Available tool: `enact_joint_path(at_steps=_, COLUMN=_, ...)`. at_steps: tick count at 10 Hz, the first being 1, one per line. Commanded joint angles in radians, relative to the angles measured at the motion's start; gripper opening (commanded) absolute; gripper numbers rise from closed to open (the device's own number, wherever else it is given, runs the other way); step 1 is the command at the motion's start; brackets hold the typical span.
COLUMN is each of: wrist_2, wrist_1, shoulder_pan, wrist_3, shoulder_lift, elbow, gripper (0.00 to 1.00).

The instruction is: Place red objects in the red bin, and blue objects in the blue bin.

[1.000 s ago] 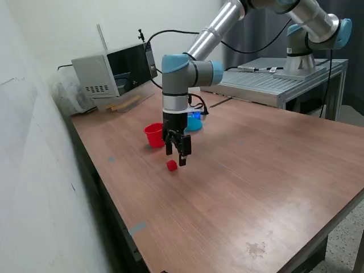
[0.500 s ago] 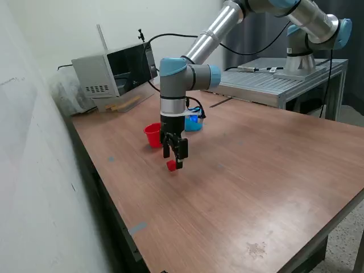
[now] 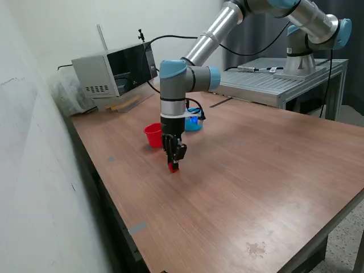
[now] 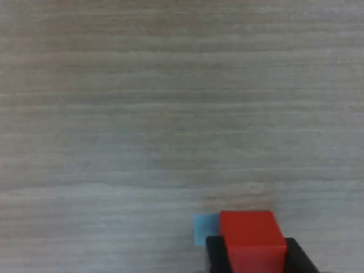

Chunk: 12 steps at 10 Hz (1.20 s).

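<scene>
Pincer [image 3: 173,164] is down at the tabletop [image 3: 256,170], its two black fingers [image 4: 297,257] snug against either side of a red cube [image 4: 252,239], so it's got the cube clamped. Cube looks like it's sitting on the wood, beside a tiny light-blue patch [image 4: 201,227]. Red bin [image 3: 153,135] stands just behind the arm, and the blue bin [image 3: 194,123] is a little further back, partly hidden by the wrist.

Wooden table [image 3: 256,187], grey microwave-like box [image 3: 111,71]
</scene>
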Motion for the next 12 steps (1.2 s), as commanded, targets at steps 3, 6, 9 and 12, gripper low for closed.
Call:
enact_joint_path(at_steps=3, wrist_2=-0.008, wrist_1=0.004, shoulder_pan=-0.03, wrist_3=-0.062, shoulder_lift=-0.031, elbow=0.009, gripper=0.0)
enact_joint_path(at_steps=6, wrist_2=-0.005, wrist_1=0.011, shoulder_pan=-0.096, wrist_3=-0.087, shoulder_lift=-0.253, elbow=0.131, gripper=0.0)
enact_joint_path(at_steps=9, wrist_2=-0.008, wrist_1=0.051, shoulder_pan=-0.253, wrist_3=-0.128, shoulder_lift=-0.261, elbow=0.153, gripper=0.0)
enact_joint_path(at_steps=12, wrist_2=-0.005, wrist_1=0.054, shoulder_pan=-0.273, wrist_3=-0.15, shoulder_lift=-0.263, elbow=0.19, gripper=0.0)
